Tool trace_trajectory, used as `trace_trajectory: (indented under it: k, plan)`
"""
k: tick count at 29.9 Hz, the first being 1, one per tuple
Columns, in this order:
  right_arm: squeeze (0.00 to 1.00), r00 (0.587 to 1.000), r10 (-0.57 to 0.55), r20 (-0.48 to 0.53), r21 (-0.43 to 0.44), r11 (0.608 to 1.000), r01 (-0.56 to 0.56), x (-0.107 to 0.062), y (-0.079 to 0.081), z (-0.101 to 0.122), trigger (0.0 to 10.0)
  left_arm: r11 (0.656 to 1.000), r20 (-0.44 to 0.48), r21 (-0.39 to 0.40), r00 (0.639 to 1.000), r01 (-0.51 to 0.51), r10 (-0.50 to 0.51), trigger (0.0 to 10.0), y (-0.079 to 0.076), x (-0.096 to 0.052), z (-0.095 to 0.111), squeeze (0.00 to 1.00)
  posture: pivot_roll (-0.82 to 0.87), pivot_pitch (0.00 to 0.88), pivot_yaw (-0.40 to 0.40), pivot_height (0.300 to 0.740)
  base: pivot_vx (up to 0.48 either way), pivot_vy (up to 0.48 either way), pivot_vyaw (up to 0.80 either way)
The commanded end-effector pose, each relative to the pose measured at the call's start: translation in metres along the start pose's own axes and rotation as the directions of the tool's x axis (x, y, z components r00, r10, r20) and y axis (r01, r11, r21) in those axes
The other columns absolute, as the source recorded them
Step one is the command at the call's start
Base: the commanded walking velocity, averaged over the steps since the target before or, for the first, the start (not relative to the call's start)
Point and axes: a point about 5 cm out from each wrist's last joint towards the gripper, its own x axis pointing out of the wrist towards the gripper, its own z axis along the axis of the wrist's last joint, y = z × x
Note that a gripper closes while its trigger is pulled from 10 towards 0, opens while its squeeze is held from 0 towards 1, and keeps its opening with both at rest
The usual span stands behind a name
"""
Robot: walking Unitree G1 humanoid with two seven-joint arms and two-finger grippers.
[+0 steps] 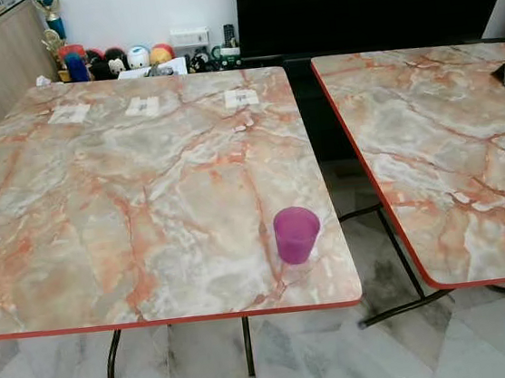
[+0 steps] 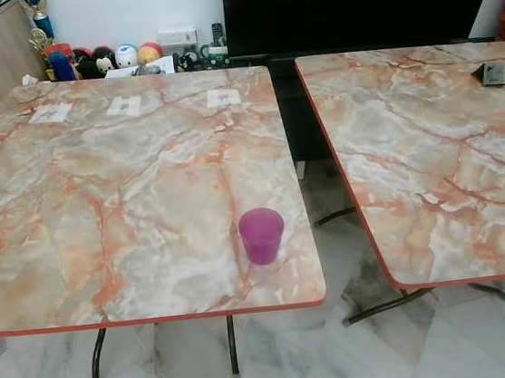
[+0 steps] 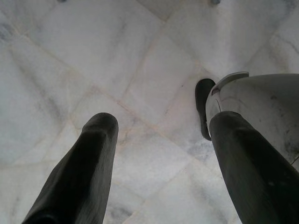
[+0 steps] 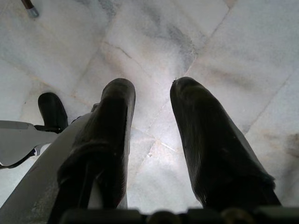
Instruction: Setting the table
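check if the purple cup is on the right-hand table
No, the purple cup stands near the front right corner of the left table, not the right table.

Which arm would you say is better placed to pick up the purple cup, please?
Probably the right. The purple cup stands near the left table's front right corner. Both the left gripper and right gripper hang open over the floor.

left gripper (image 3: 159, 140), right gripper (image 4: 152, 100): fingers apart, hanging over floor (image 3: 117, 60) | table (image 1: 100, 215) above: marble-patterned, with white papers and purple cup | obstacle: purple cup (image 1: 296, 234) near front edge
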Motion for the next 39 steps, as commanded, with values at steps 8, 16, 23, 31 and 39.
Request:
trace_trajectory:
  k: [8, 16, 23, 31, 39]
  plan:
    - [0.00, 1.000, -0.016, -0.012, 0.021, 1.000, 0.016, -0.0004, -0.0028, -0.0027, 10.0, 1.000, -0.026, -0.002, 1.000, 0.000, 0.000, 10.0, 0.0006, -0.0028, -0.0084, 0.00, 0.05, 0.099, -0.018, 0.740, 0.000, 0.000, -0.07]
    - [0.00, 1.000, -0.016, -0.008, 0.019, 1.000, 0.016, -0.0002, -0.0022, -0.0015, 10.0, 1.000, -0.026, 0.000, 1.000, 0.000, 0.000, 10.0, 0.0007, -0.0028, -0.0084, 0.00, 0.05, 0.096, -0.017, 0.740, 0.000, 0.000, -0.78]
    - [0.00, 1.000, -0.015, -0.002, 0.021, 1.000, 0.015, -0.0001, -0.0014, -0.0007, 10.0, 1.000, -0.023, -0.003, 1.000, 0.000, 0.000, 10.0, 0.0008, -0.0029, -0.0083, 0.00, 0.05, 0.095, -0.016, 0.740, 0.000, 0.000, -0.39]
    - [0.00, 1.000, -0.009, 0.008, 0.015, 1.000, 0.009, -0.0001, -0.0001, 0.0005, 10.0, 1.000, -0.023, -0.004, 1.000, -0.001, 0.001, 10.0, 0.0015, -0.0031, -0.0087, 0.00, 0.05, 0.099, -0.015, 0.740, 0.000, 0.000, 0.00]
    - [0.00, 1.000, -0.012, 0.010, 0.022, 1.000, 0.012, 0.0000, -0.0002, 0.0008, 10.0, 1.000, -0.021, -0.004, 1.000, -0.002, 0.002, 10.0, 0.0016, -0.0031, -0.0084, 0.00, 0.05, 0.099, -0.015, 0.740, -0.093, 0.000, 0.00]
